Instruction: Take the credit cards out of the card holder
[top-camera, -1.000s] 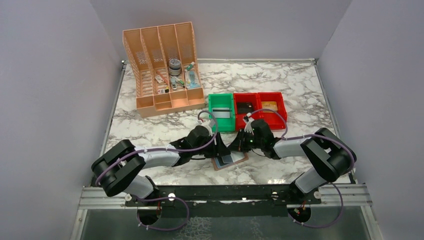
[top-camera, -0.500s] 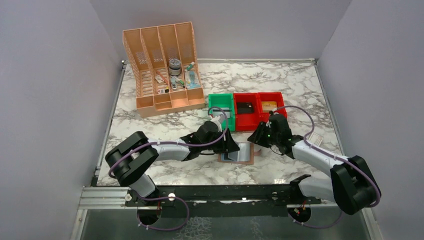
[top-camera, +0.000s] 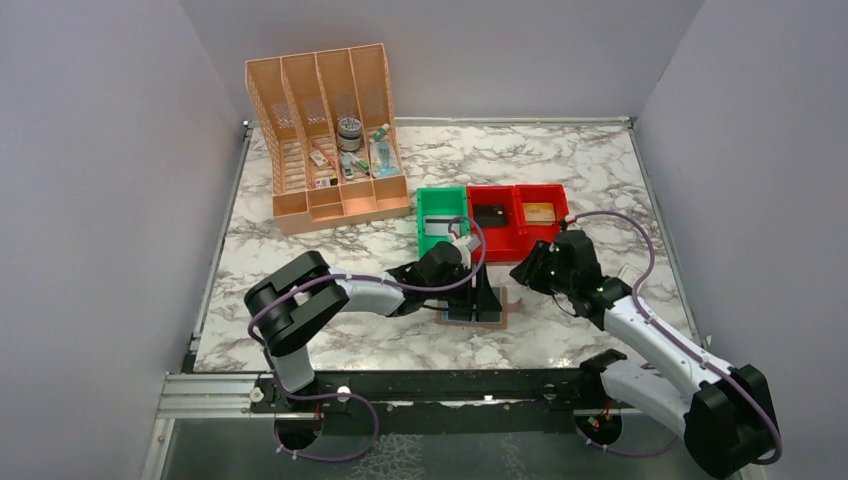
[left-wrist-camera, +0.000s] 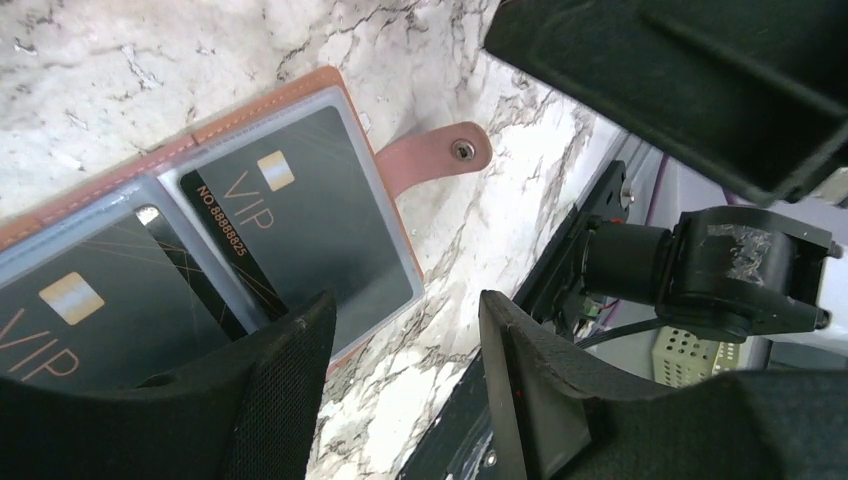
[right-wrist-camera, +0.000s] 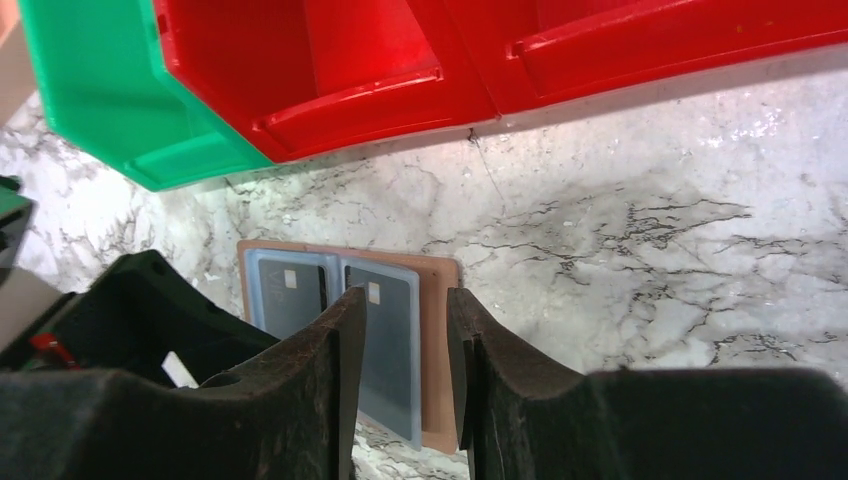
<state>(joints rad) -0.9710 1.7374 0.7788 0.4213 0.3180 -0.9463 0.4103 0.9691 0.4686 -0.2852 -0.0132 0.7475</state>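
The brown card holder lies open and flat on the marble, with its snap tab pointing right. Its blue-grey pockets hold dark credit cards, and black stripes on the cards run along the fold. My left gripper hangs open right over the holder. In the left wrist view the left gripper has one finger above the holder's near edge and nothing between the jaws. My right gripper is just right of the holder. In the right wrist view the right gripper is open and empty, with the card holder below it.
A green bin and two red bins stand just behind the holder, each with something flat inside. A peach desk organizer with small items stands at the back left. The table's front rail runs close to the holder.
The holder has slid to the right, and my left arm has stretched right with it. My right arm has drawn back to the right and its jaws have parted.
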